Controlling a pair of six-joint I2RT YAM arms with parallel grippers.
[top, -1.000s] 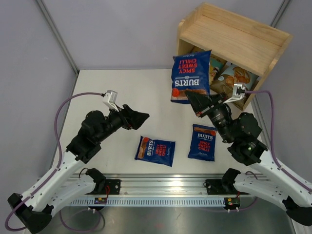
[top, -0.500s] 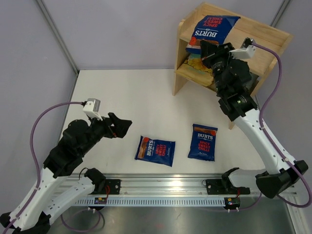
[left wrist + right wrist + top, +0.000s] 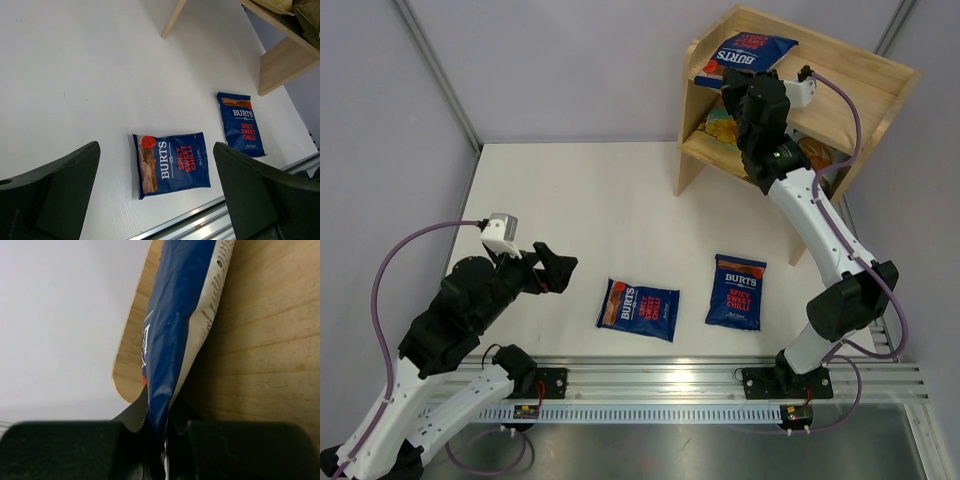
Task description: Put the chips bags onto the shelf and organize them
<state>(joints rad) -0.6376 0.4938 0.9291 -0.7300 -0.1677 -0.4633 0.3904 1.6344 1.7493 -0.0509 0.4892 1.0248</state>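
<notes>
The wooden shelf (image 3: 840,95) stands at the table's far right corner. My right gripper (image 3: 732,80) is shut on the edge of a dark blue Burts chips bag (image 3: 752,50), which rests on the top tier near its left end. In the right wrist view that bag (image 3: 180,315) is pinched between the fingers, against the shelf's wood (image 3: 270,340). Two more Burts bags (image 3: 638,309) (image 3: 736,291) lie flat on the table. My left gripper (image 3: 555,268) hangs open above the table, left of them; its wrist view shows both bags (image 3: 171,163) (image 3: 240,124) lying free.
Other bags (image 3: 718,122) sit on the shelf's lower tier, partly hidden by my right arm. A metal rail (image 3: 650,385) runs along the table's near edge. The shelf's side panel (image 3: 282,62) stands just beyond the right-hand bag.
My right arm has carried the blue bag across from in front of the shelf onto the top tier. My left arm has pulled back to the left, and its jaws have spread wider.
</notes>
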